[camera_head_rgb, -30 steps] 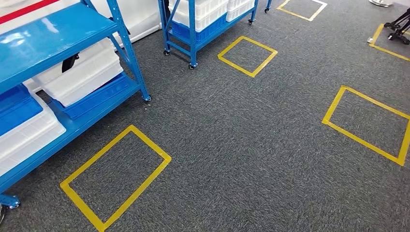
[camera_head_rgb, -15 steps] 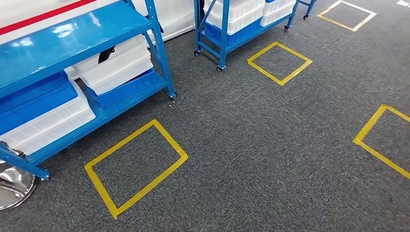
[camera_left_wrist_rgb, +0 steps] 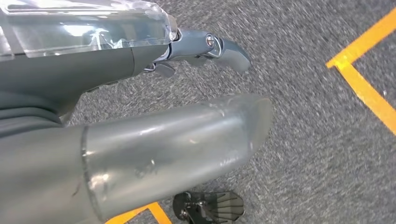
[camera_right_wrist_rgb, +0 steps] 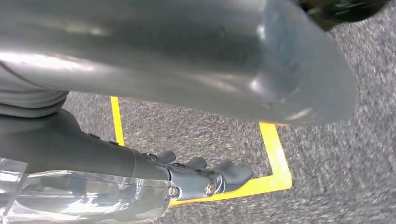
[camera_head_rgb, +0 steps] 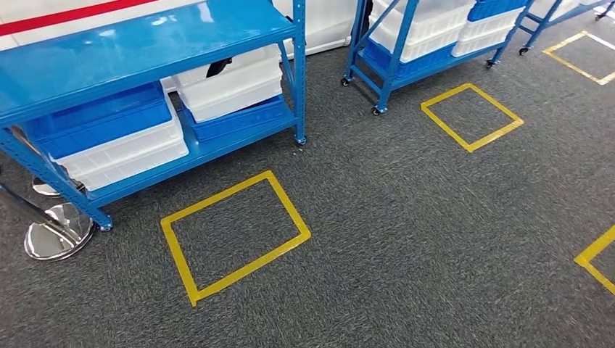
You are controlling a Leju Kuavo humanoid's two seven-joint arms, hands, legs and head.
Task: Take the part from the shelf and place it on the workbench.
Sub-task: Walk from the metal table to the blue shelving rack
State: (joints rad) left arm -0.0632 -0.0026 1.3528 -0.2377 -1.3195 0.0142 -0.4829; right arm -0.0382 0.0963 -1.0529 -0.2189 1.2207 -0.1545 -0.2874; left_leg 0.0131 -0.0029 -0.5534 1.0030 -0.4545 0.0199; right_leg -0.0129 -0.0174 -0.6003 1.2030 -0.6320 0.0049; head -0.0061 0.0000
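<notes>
The blue shelf (camera_head_rgb: 145, 43) stands at the upper left of the head view. Its lower level carries stacked white and blue bins (camera_head_rgb: 116, 138), and a small dark object (camera_head_rgb: 217, 67) sticks out above the white bin (camera_head_rgb: 232, 83) at the back. I cannot tell whether that is the part. My left hand (camera_left_wrist_rgb: 154, 93) hangs over the grey carpet with its fingers (camera_left_wrist_rgb: 219, 46) stretched out and nothing in it. My right hand (camera_right_wrist_rgb: 93, 149) also hangs above the carpet, its fingers (camera_right_wrist_rgb: 210, 177) loosely extended and holding nothing.
A yellow tape square (camera_head_rgb: 236, 232) marks the carpet in front of the shelf. A second blue wheeled shelf (camera_head_rgb: 395, 51) with bins stands further right, with another tape square (camera_head_rgb: 471, 116) before it. A chrome stanchion base (camera_head_rgb: 58, 232) sits by the near shelf's left leg.
The camera has turned left, so the whole scene has slid right. More of the near shelf and the chrome base have come into the picture. Nothing on the shelves has moved.
</notes>
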